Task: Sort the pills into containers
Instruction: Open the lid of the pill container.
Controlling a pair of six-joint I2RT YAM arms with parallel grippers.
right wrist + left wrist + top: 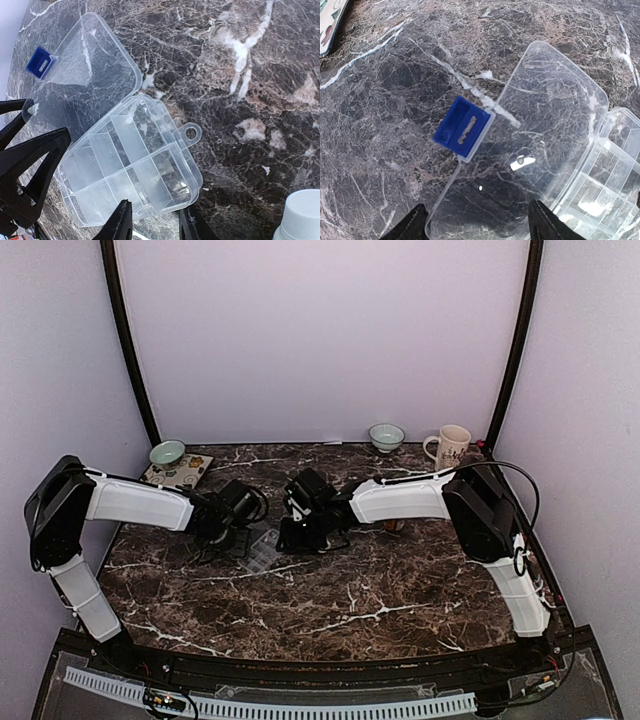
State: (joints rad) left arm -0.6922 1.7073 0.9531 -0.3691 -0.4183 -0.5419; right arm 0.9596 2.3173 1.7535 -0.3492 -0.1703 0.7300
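The clear plastic organizer box lies open on the dark marble table between my two grippers. In the right wrist view its compartment tray is near and its flat lid with a blue latch lies beyond. My right gripper is partly open, and the tray's near edge lies between its fingertips. My left gripper is partly open just above the lid, near the blue latch. A tiny white speck sits on the lid. No pills show clearly.
A white-capped bottle stands right of the box. Two ceramic bowls, a mug and a patterned tile sit along the back edge. The left arm's black fingers show beside the tray.
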